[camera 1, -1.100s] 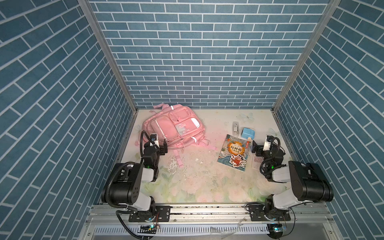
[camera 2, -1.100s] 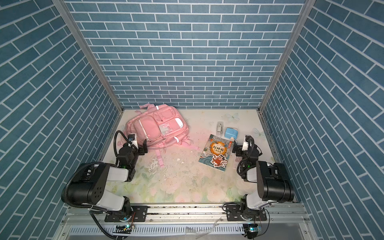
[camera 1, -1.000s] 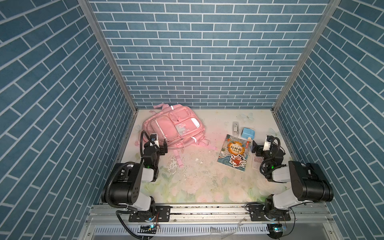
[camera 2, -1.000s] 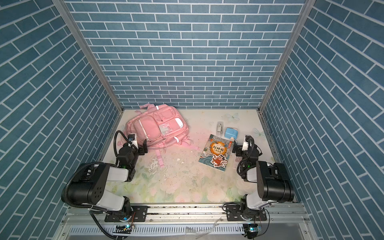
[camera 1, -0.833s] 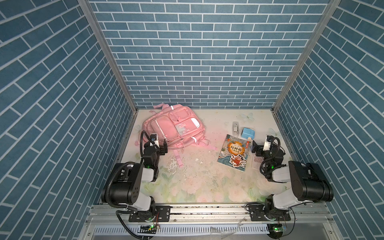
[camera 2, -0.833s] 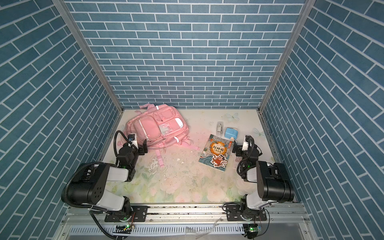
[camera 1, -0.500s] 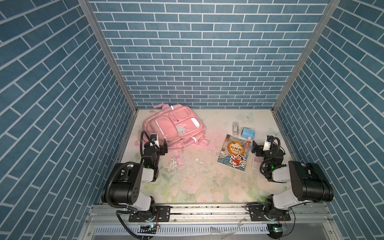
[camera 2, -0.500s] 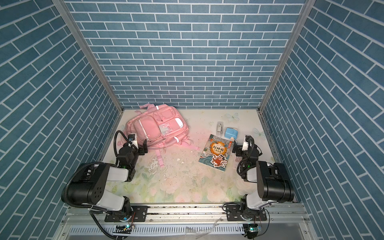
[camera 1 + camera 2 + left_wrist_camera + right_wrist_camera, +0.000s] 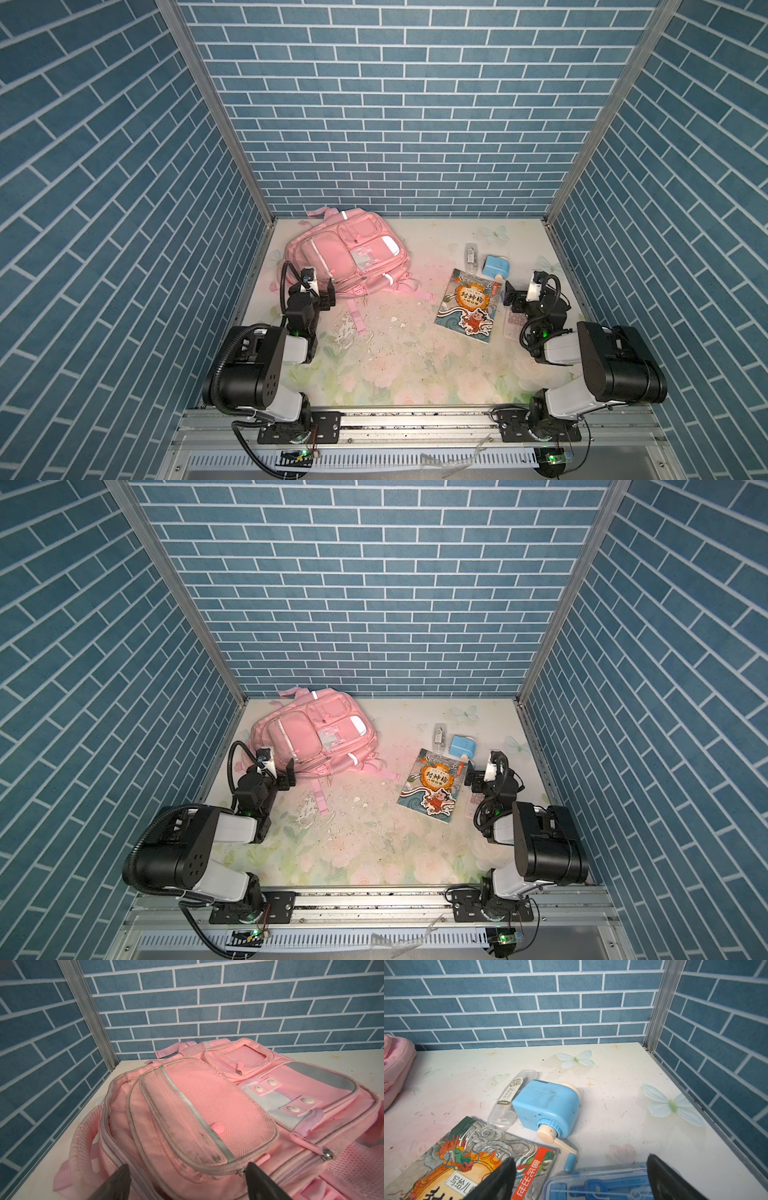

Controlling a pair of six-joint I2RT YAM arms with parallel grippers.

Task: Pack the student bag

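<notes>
Packing status: not started, as far as you can see; nothing visibly inside.
Student bag (image 9: 345, 253): flat at 11 o'clock on the tabletop (image 9: 395, 361).
Left end effector (image 9: 311, 293): released, empty, at bag's 6 o'clock edge.
Right end effector (image 9: 528, 293): released, empty, above blue geometry case (image 9: 598, 1184).
Left for you: book (image 9: 469, 305), sharpener (image 9: 495, 267), clear tube (image 9: 470, 254) lie outside at 2 o'clock.

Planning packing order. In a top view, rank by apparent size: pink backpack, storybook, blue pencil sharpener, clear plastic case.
1. pink backpack, largest by far
2. storybook
3. blue pencil sharpener
4. clear plastic case, nearly as long as the sharpener but clearly narrower

All lie on the table, so nearness hardly skews this.
</notes>
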